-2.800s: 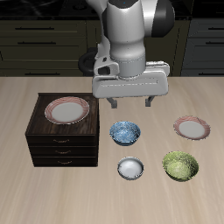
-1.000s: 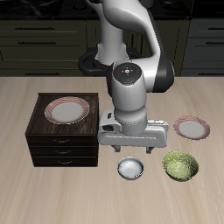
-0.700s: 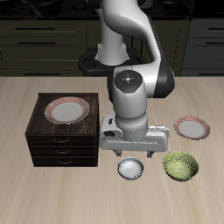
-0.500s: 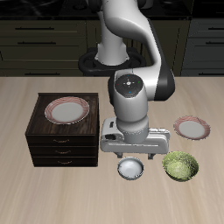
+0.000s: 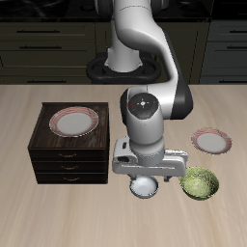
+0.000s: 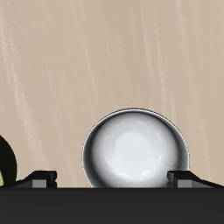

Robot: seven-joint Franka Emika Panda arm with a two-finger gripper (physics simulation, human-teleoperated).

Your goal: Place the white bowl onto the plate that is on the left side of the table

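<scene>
Presently the wooden desk carries a dark drawer cabinet with a pink-rimmed plate on top. Claw hangs low directly above the white bowl, jaws spread wide, fingertips flanking the bowl's rim in the wrist view, nothing gripped. White bowl sits on the desk near the front edge, just beside the green bowl. The plate lies farther back, beyond the green bowl, well apart from the white bowl

Even, soft light; sharp renders.
</scene>
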